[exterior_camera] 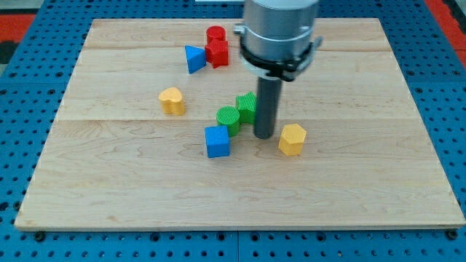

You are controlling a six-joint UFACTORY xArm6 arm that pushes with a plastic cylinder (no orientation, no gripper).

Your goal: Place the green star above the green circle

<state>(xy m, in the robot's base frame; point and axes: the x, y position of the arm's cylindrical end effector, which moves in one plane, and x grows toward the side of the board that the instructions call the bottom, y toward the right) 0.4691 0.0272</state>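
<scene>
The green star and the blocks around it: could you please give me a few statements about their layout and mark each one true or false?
1. The green star sits to the upper right of the green circle, right against it. True.
2. My tip is at the view's far left, away from every block. False: it stands just right of the green star, between it and the yellow hexagon.
3. The blue cube lies just below the green circle. True.
4. The yellow heart touches the green circle. False: it lies apart, to the view's left.
5. The blue triangle lies left of the red blocks near the view's top. True.
</scene>
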